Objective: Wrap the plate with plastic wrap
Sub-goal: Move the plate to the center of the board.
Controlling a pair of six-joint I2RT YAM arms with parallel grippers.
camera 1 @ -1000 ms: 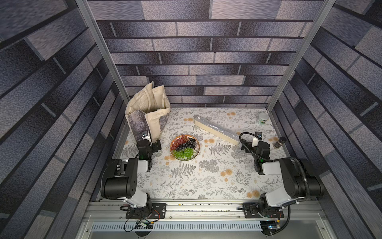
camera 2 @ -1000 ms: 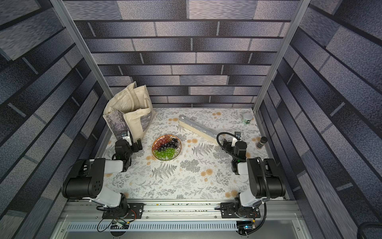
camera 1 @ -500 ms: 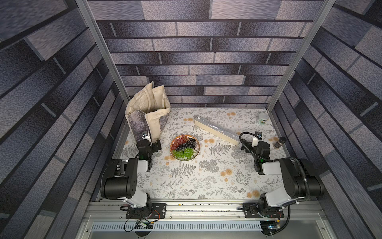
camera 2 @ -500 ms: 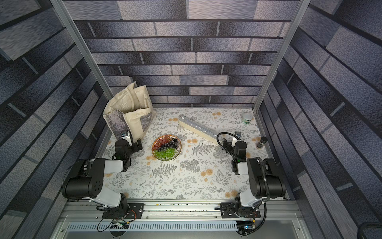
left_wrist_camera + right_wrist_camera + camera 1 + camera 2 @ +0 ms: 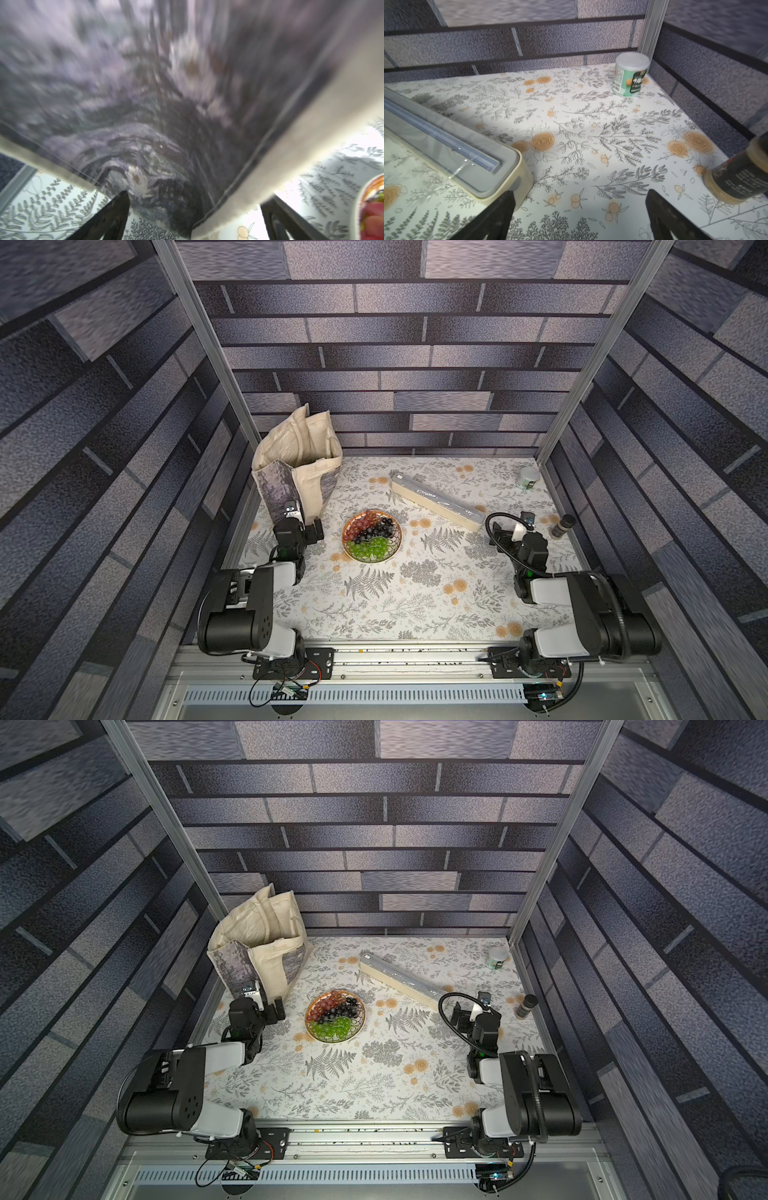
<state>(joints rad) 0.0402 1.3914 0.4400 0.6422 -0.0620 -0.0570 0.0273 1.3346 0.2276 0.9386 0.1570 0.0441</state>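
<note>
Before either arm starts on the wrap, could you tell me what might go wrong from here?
The open left claw sits close to the tote bag: it could snag the fabric or tip the bag toward the plate. The open right claw sits between the dispenser box and a dark bottle: swinging wide might topple the bottle.

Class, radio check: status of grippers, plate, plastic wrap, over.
Left gripper and right gripper open, empty. Plate uncovered, grapes showing; wrap dispenser beyond it, ungripped. Tote bag crowds left gripper.
</note>
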